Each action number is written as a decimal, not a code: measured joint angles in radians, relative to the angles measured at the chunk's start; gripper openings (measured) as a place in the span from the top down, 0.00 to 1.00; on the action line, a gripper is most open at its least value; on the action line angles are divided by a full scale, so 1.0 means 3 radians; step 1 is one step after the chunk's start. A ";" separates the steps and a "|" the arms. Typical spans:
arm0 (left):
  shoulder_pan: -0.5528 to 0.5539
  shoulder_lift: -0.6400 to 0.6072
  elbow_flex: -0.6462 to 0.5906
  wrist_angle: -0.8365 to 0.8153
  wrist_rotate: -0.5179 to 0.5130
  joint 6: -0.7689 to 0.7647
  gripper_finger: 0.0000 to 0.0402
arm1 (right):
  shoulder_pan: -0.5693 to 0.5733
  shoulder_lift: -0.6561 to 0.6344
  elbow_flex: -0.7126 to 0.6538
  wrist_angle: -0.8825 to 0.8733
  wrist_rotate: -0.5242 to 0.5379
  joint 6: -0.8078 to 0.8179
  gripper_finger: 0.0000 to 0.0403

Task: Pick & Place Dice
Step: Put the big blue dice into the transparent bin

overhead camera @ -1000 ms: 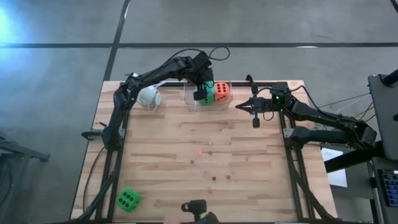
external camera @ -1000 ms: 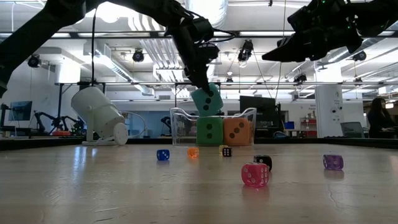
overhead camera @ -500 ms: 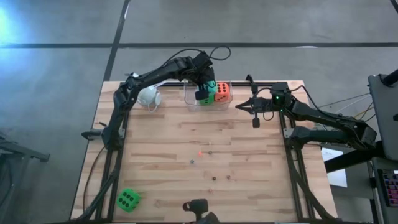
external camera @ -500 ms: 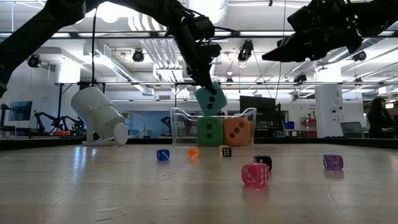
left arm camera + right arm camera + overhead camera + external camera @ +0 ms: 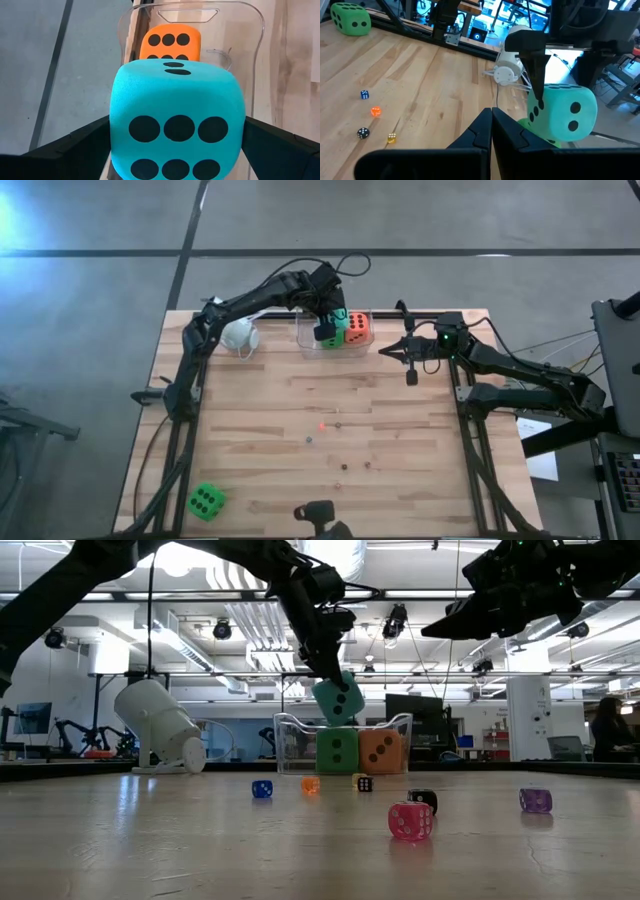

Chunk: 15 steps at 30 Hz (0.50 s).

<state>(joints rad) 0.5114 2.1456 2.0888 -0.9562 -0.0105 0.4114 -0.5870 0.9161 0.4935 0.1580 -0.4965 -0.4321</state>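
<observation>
Above the clear bin (image 5: 345,745), the left pincer (image 5: 330,680) is gripping the teal die (image 5: 338,700), partly hiding the green die (image 5: 337,751) beside the orange die (image 5: 170,42). Right of the bin, the right pincer (image 5: 384,351) is hovering, fingers closed.

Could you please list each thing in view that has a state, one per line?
Left gripper: holding the teal die, above the bin.
Teal die: held tilted, over the bin.
Clear bin: upright, holding two dice.
Green die in bin: resting.
Orange-red die: resting in bin.
White cup: on its side.
Right gripper: shut, empty.
Far green die: on the table.
</observation>
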 joint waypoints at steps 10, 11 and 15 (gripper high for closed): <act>0.0000 0.0000 0.0000 0.0001 0.0001 0.0013 0.00 | 0.0003 0.0193 -0.0001 0.0771 0.0001 0.0268 0.98; -0.0001 0.0000 0.0000 0.0001 0.0002 0.0013 0.00 | -0.0009 0.0270 0.0007 0.0904 0.0004 0.0333 0.98; -0.0013 0.0000 0.0000 0.0001 0.0010 0.0014 0.00 | -0.0030 0.0656 0.0198 0.1105 0.0001 0.0465 0.98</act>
<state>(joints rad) 0.5075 2.1456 2.0888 -0.9558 -0.0074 0.4156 -0.5960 1.1128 0.5529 0.4895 -0.4961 -0.2926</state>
